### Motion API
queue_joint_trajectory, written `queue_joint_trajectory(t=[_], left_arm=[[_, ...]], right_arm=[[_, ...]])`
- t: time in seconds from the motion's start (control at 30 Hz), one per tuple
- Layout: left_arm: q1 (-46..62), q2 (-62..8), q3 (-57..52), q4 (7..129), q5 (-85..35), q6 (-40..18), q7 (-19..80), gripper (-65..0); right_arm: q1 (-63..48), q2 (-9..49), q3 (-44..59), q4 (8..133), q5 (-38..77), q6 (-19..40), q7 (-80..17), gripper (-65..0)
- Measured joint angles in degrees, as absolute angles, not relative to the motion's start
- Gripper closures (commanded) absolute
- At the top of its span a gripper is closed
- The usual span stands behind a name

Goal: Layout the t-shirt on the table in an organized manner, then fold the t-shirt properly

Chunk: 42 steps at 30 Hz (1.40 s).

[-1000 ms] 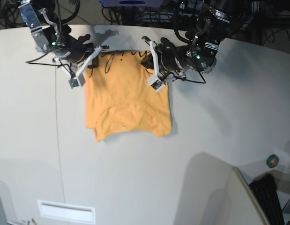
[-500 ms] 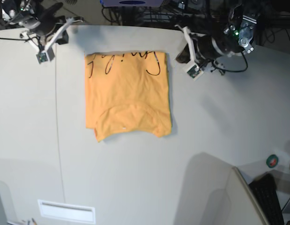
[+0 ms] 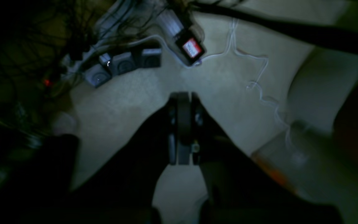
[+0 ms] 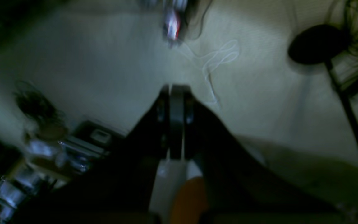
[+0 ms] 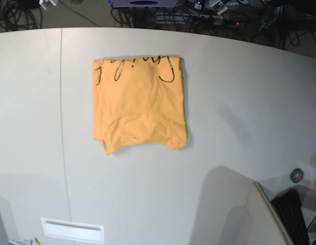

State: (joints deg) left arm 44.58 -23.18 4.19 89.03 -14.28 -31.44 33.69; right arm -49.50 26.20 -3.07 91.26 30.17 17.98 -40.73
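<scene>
- Base view: the table (image 5: 239, 92), pale and wide with a thin dark seam (image 5: 62, 127) near its left side, carries the t-shirt (image 5: 139, 104) folded into a compact rectangle. Dark line markings run along its far edge. Neither arm appears over the tabletop.
- Left wrist view: dim and blurred. The left gripper (image 3: 183, 102) has its jaws pressed together and holds nothing; cables and power bricks (image 3: 123, 63) lie on the floor beyond.
- Right wrist view: the right gripper (image 4: 174, 96) is likewise closed and empty; an orange patch low in frame is unclear.
- Risk: the near corners sit uneven, so the fold may spring loose if disturbed.
</scene>
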Motion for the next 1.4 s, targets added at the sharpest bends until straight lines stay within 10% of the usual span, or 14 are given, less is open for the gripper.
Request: queue_joint_trajectory(t=[0.3, 0.57, 0.77, 1.07, 1.4], left_arm=[[29.2, -13.2, 7.2, 45.1, -2.0, -31.5, 10.6, 0.0], [13.4, -7.8, 7.4, -0.3, 6.2, -31.5, -23.1, 0.0], [14.0, -7.9, 7.3, 5.6, 6.0, -29.8, -26.2, 0.0], [13.2, -7.7, 7.7, 6.3, 6.3, -8.2, -25.5, 0.0], [13.3, -6.5, 7.6, 6.3, 6.1, -7.7, -25.5, 0.0]], right_arm=[[-23.6, 25.8, -39.5, 44.9, 30.3, 20.5, -18.5, 0.0], [-11.3, 9.3, -60.4, 3.3, 30.5, 20.0, 15.0, 0.0], [-12.9, 8.6, -57.7, 4.2, 30.6, 19.9, 15.9, 0.0], [-13.0, 8.6, -40.8, 5.6, 30.7, 13.5, 16.1, 0.0], [-13.9, 8.5, -39.4, 5.6, 30.4, 13.3, 16.1, 0.0]])
